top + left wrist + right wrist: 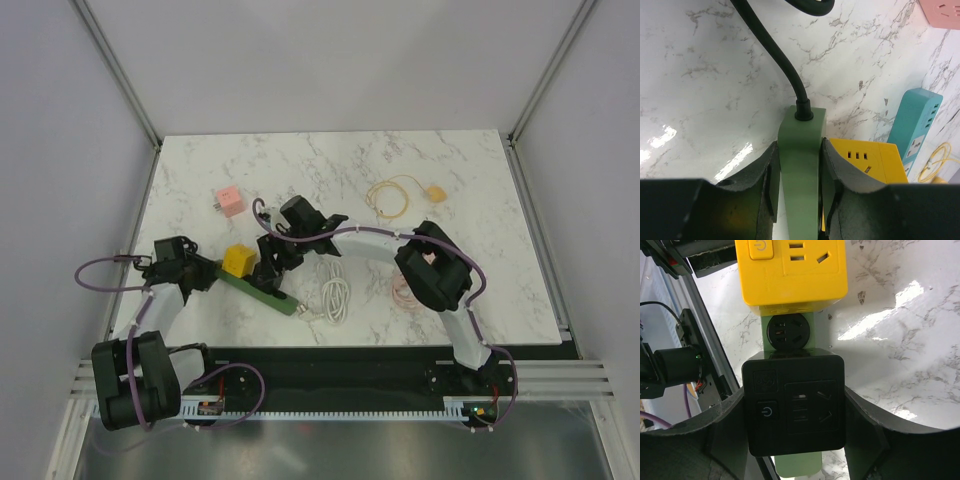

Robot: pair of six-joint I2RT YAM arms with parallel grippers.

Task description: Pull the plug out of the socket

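A green power strip (pixel 262 291) lies at the table's near left. A yellow cube plug (pixel 238 261) and a black cube plug (pixel 268 270) sit on its top face. My left gripper (pixel 205 272) is shut on the strip's cord end; in the left wrist view both fingers press the green body (pixel 800 165). The yellow cube (pixel 875 160) lies just to their right. My right gripper (pixel 794 415) is shut on the black cube (pixel 794 402). The strip's empty round socket (pixel 788 331) and the yellow cube (pixel 790 275) lie beyond it. I cannot tell whether the black cube's pins are seated.
A pink adapter (pixel 229 201) lies behind the strip. A yellow cable with a plug (pixel 400 193) is at the back right. A white coiled cable (pixel 333 295) lies right of the strip. A teal power strip (pixel 915 125) shows in the left wrist view. The strip's black cord (pixel 775 55) curves away.
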